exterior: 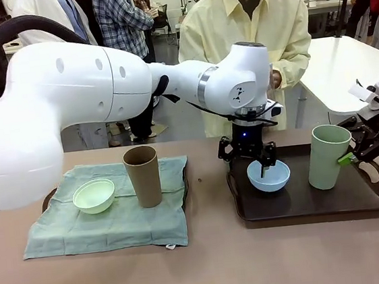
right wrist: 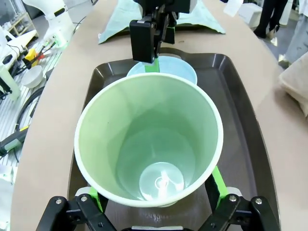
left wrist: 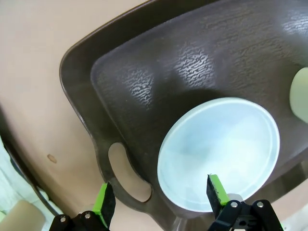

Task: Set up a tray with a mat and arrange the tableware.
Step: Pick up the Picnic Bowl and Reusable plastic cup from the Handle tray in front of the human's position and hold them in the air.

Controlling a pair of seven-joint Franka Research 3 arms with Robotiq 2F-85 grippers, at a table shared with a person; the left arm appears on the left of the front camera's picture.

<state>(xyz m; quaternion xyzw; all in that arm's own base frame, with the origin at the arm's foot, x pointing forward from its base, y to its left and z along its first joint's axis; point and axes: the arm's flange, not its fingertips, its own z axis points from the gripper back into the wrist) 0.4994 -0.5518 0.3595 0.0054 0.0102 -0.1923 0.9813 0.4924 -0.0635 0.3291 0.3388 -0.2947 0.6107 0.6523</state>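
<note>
The light blue bowl (exterior: 269, 175) sits at the left end of a bare dark brown tray (exterior: 304, 203). My left gripper (exterior: 248, 163) hangs over it, open. One green pad (left wrist: 216, 189) is inside the bowl (left wrist: 219, 151) and the other is outside, above the tray's handle hole (left wrist: 127, 173). The pale sage green cup (exterior: 328, 156) stands upright on the same tray, and my right gripper (exterior: 351, 157) is open at its right side, pads (right wrist: 219, 185) by the cup (right wrist: 149, 139). On the left, a green cloth mat (exterior: 109, 218) covers a second tray and carries the pale mint bowl (exterior: 94, 195) and the tan cup (exterior: 143, 176).
A person in a pale yellow shirt (exterior: 244, 21) stands at the far edge behind the right tray. My bulky left arm (exterior: 69, 93) spans the table's left half above the mat. A white table (exterior: 351, 64) stands at the back right. Bare tabletop (exterior: 215, 261) runs along the near edge.
</note>
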